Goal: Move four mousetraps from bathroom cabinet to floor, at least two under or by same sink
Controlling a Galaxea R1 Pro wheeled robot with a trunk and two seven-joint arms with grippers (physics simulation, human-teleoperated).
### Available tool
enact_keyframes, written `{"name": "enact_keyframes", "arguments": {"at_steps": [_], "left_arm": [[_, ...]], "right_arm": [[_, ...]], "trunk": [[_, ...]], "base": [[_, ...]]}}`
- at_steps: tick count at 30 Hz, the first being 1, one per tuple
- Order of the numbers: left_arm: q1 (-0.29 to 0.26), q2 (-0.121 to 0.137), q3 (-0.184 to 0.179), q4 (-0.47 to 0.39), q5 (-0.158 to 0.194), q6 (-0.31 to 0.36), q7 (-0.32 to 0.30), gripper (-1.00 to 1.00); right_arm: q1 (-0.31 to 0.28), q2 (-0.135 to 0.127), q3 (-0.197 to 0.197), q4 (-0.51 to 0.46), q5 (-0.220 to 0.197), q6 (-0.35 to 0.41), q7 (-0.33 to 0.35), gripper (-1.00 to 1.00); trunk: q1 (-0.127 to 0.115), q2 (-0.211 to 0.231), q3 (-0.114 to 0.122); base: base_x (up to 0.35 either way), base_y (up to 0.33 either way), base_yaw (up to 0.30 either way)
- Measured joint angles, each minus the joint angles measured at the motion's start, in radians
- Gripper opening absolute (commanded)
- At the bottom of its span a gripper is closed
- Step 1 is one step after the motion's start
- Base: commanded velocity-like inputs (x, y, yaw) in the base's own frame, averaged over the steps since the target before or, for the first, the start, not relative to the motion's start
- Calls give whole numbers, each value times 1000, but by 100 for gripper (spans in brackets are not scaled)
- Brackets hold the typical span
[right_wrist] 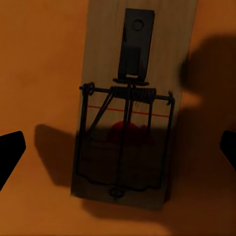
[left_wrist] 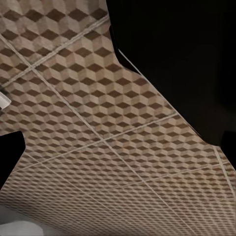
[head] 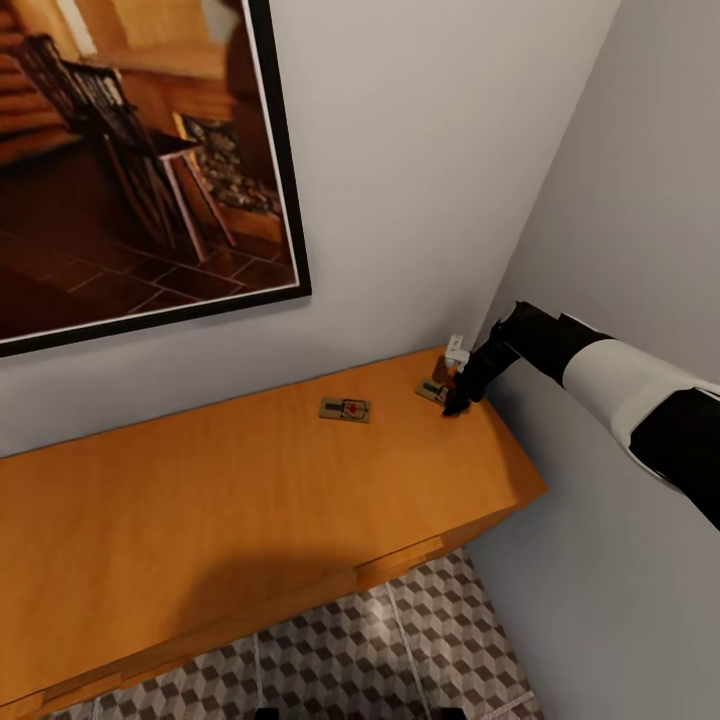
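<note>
Lowering your right pincer, open wide and empty, over the mousetrap at the cabinet top's far right corner, keep it centred before closing.

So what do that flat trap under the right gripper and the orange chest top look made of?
The small flat brown mousetrap looks like pale matte wood with faint grain, carrying dark metal wire and a coiled spring. The wide orange-brown cabinet top looks like smooth, satin-finished wood, though it could be veneer.
</note>
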Motion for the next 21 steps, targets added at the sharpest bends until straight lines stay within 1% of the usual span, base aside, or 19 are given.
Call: {"name": "enact_keyframes", "arguments": {"at_steps": [21], "left_arm": [[2, 0, 0, 0, 0, 0, 0, 100]], "right_arm": [[-30, 0, 6, 1, -1, 3, 2, 100]], "trunk": [[0, 0, -21]], "base": [[0, 0, 0]]}}
